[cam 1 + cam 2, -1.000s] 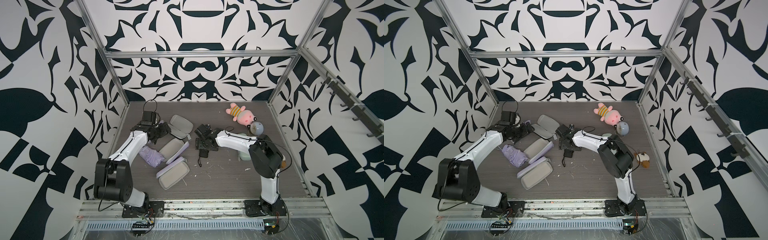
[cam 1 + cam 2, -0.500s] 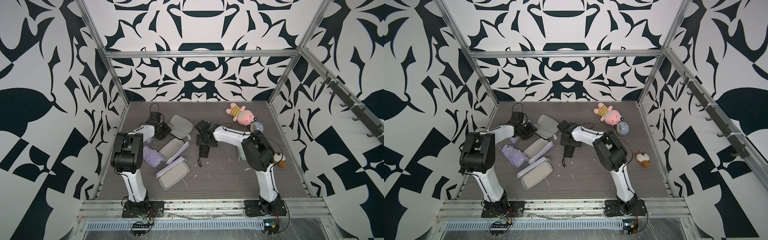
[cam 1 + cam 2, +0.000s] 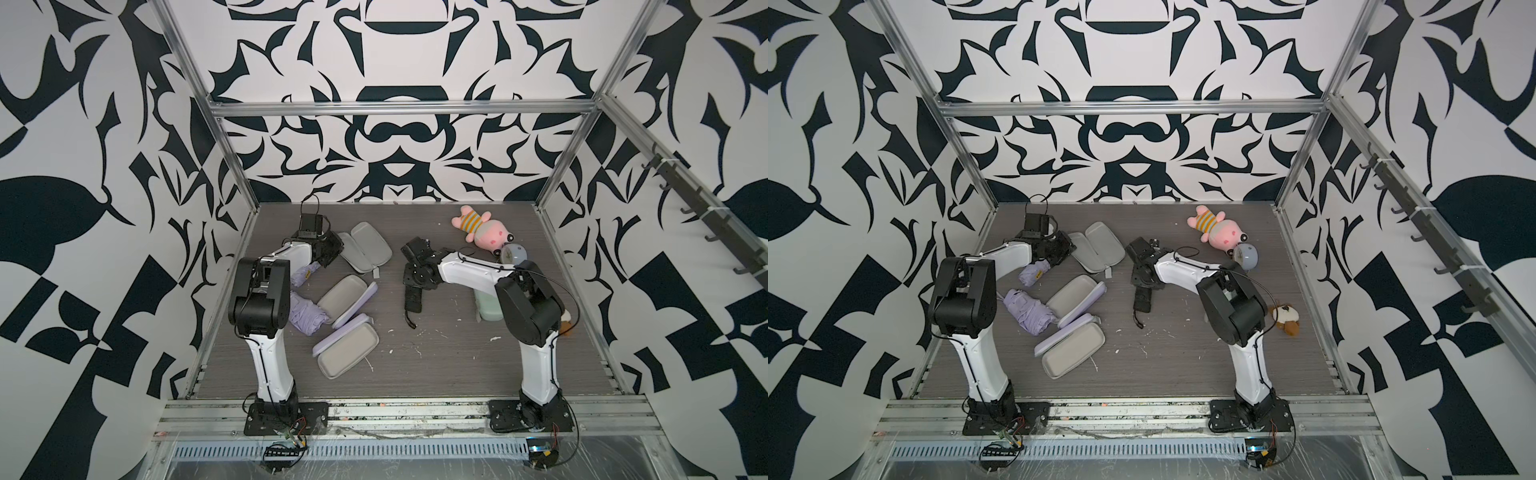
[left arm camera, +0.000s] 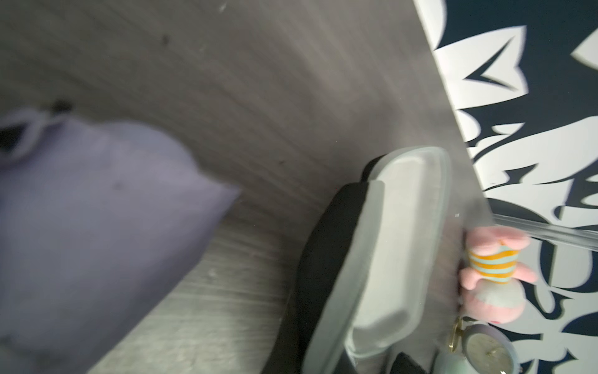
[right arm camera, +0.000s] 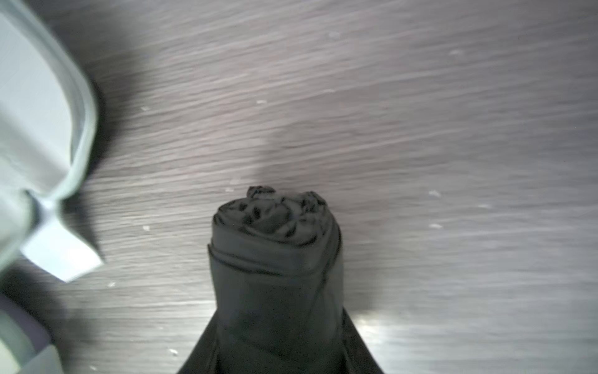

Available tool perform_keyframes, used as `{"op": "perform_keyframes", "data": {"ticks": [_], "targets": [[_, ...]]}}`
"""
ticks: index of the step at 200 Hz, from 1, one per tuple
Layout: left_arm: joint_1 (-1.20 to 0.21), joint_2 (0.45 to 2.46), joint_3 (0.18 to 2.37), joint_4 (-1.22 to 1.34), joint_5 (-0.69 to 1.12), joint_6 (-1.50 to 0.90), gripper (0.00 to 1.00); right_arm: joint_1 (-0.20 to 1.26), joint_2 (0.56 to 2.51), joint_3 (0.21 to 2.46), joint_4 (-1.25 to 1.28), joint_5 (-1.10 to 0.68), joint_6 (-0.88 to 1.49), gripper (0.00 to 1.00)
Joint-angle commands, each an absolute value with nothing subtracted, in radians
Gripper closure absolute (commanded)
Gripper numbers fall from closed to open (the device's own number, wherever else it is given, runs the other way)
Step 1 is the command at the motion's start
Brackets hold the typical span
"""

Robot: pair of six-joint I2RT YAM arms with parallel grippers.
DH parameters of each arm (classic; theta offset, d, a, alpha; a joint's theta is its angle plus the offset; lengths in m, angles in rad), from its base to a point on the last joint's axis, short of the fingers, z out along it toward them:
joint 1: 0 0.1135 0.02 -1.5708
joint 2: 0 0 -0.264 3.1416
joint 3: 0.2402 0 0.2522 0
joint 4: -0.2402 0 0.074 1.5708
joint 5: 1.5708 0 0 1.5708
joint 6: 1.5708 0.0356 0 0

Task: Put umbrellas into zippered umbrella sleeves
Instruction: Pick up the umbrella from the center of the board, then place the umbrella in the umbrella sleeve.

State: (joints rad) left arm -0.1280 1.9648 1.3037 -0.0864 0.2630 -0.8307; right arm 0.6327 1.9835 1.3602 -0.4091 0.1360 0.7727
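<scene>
The black umbrella lies mid-floor with its cord trailing forward. My right gripper is shut on its far end; in the right wrist view the rolled fabric runs between dark fingers. At the back, the black sleeve lies open, grey lining up. My left gripper is shut at that sleeve's left rim; its fingers are hidden. One lilac umbrella lies just under that wrist and another nearer the front. Two open lilac sleeves lie beside them.
A pink plush toy and a round pale-blue clock sit at the back right. A mint green oblong thing is half hidden under my right arm. A brown plush lies by the right wall.
My left arm has folded in and its elbow has swung up. The left gripper has shut at the black sleeve's rim, and the right gripper has closed around the black umbrella.
</scene>
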Motion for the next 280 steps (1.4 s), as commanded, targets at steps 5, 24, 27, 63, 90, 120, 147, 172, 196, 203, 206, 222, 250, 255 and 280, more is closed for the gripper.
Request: {"op": "perform_keyframes", "data": {"ticks": [5,24,27,63,90,120,147,172,196,203,206,222,250,255,280], "targets": [[-0.152,1.921,1.396,-0.127,0.298,-0.776,1.0,0.593,1.804,1.288,-0.28,0.166,0.713,0.83],[-0.207,1.899,1.483,-0.224,0.282,-0.746,1.0,0.553,1.646,1.214,-0.245,0.247,0.683,0.88],[-0.217,1.896,1.493,-0.237,0.278,-0.746,1.0,0.548,1.619,1.202,-0.24,0.262,0.678,0.9],[-0.406,1.899,1.615,-0.419,0.198,-0.76,1.0,0.521,1.309,1.097,-0.157,0.499,0.576,1.0],[-0.537,1.909,1.603,-0.463,0.14,-0.806,1.0,0.522,1.183,1.046,-0.027,0.615,0.485,1.0],[-0.642,1.872,1.447,-0.314,0.189,-0.94,1.0,0.589,1.213,0.968,0.183,0.684,0.436,1.0],[-0.685,1.823,1.252,-0.082,0.198,-1.064,1.0,0.682,1.317,0.917,0.365,0.8,0.406,1.0],[-0.701,1.79,1.107,0.105,0.187,-1.157,1.0,0.734,1.432,0.879,0.501,0.843,0.408,1.0],[-0.722,1.791,1.046,0.191,0.182,-1.205,1.0,0.793,1.522,0.857,0.591,0.882,0.392,1.0],[-0.724,1.794,1.033,0.212,0.183,-1.22,1.0,0.808,1.539,0.85,0.603,0.897,0.391,1.0],[-0.724,1.793,1.027,0.222,0.185,-1.227,1.0,0.814,1.543,0.846,0.606,0.9,0.394,1.0],[-0.723,1.792,1.006,0.245,0.174,-1.234,1.0,0.835,1.547,0.832,0.553,0.901,0.442,1.0],[-0.717,1.815,0.993,0.302,0.182,-1.247,1.0,0.862,1.512,0.793,0.404,0.865,0.532,1.0],[-0.716,1.821,0.991,0.313,0.187,-1.25,1.0,0.865,1.501,0.784,0.373,0.85,0.553,1.0],[-0.716,1.844,0.979,0.364,0.193,-1.251,1.0,0.866,1.462,0.747,0.256,0.754,0.633,1.0]]}}
